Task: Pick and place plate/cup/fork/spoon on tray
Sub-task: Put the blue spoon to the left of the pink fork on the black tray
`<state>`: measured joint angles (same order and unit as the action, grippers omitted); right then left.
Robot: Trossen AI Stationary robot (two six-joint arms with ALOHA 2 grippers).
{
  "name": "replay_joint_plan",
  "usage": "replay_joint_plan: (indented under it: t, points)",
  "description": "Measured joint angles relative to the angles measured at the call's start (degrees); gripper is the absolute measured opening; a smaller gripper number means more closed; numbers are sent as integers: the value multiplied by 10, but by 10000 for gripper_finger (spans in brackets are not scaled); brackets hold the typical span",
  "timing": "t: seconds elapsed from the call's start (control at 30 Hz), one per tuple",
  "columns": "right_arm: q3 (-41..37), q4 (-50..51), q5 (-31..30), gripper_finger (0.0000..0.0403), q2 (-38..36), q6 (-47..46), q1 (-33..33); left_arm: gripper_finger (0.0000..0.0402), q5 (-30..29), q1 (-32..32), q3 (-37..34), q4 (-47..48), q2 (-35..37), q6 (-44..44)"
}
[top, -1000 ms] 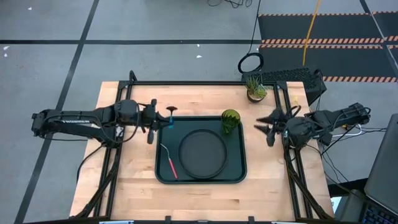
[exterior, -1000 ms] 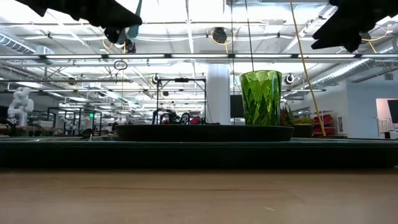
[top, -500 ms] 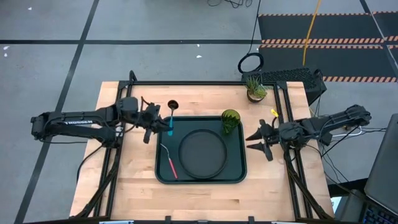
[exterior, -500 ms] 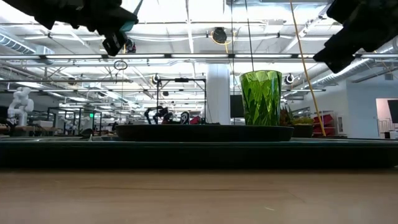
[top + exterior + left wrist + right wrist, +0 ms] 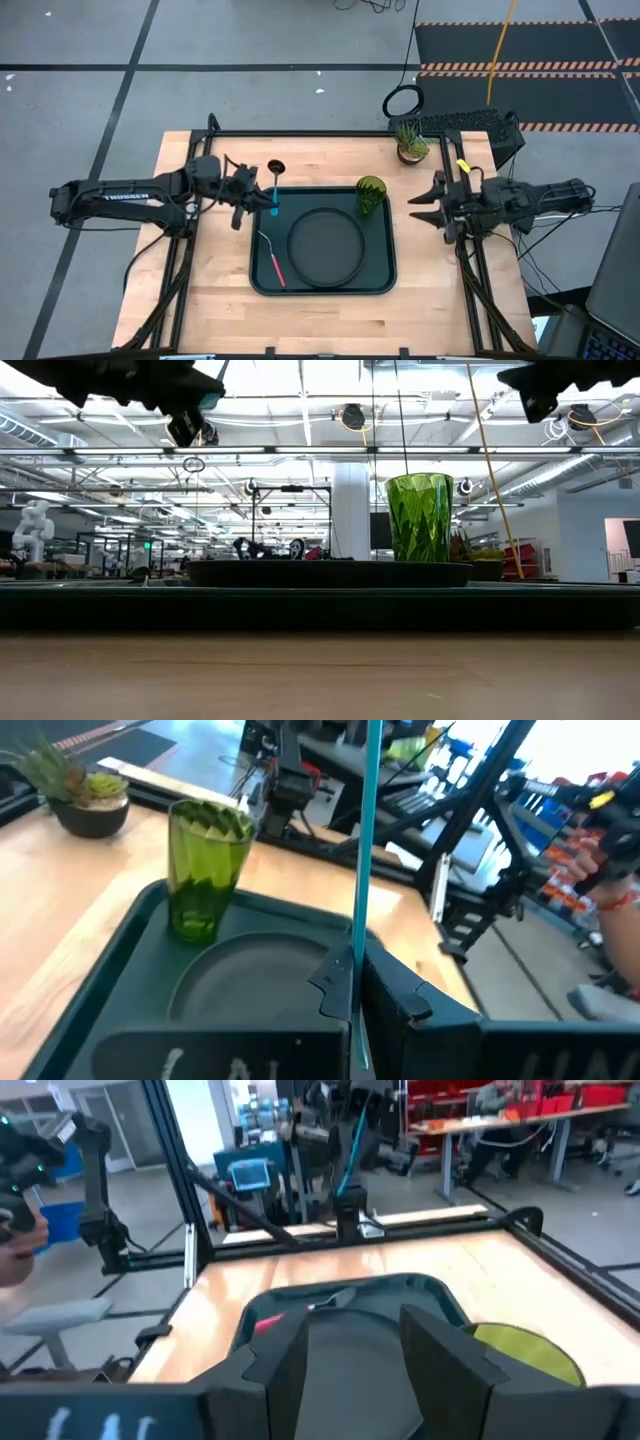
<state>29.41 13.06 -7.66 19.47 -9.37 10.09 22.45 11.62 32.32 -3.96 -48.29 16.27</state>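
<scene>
The dark green tray lies mid-table. On it are the dark plate, the green cup upright in its far right corner, and the red-handled fork lying along its left side. My left gripper is over the tray's far left corner, shut on the blue-handled spoon, whose bowl points toward the far edge. My right gripper is open and empty above the wood right of the tray. My left gripper pinches the spoon's light blue handle between its two fingers, near the handle's free end. The fingers come level from the table's left and lie across the spoon. The spoon is lifted clear of the tray and the table.
A small potted plant stands at the far right corner, beside a black box. Bare wood shows left and right of the tray. People show in the room behind in the wrist views.
My left gripper has barely moved but turned a little, and the spoon's bowl has gone toward the far edge. My right gripper swung toward the tray and the near edge, then back and up, staying open.
</scene>
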Motion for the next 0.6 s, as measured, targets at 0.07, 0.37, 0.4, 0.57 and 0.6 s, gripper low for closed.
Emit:
replay_joint_plan:
  t: [0.07, 0.37, 0.4, 0.57, 0.6]
  points:
    - [0, 0, 1, 151, -10, 0, 0, 7, -1, 0, 0, 13, 0, -11]
    - [0, 1, 2, 151, -11, 0, 0, 9, 0, -1, 0, 25, 0, -22]
    - [0, 0, 2, 151, -11, 0, 0, 8, 0, -2, 0, 29, 0, -25]
    - [0, 0, 2, 151, -11, 0, 0, 7, -7, -5, 0, 42, -4, -30]
    - [0, 0, 2, 151, -11, 0, 0, 7, -10, -4, 0, 42, -7, -25]
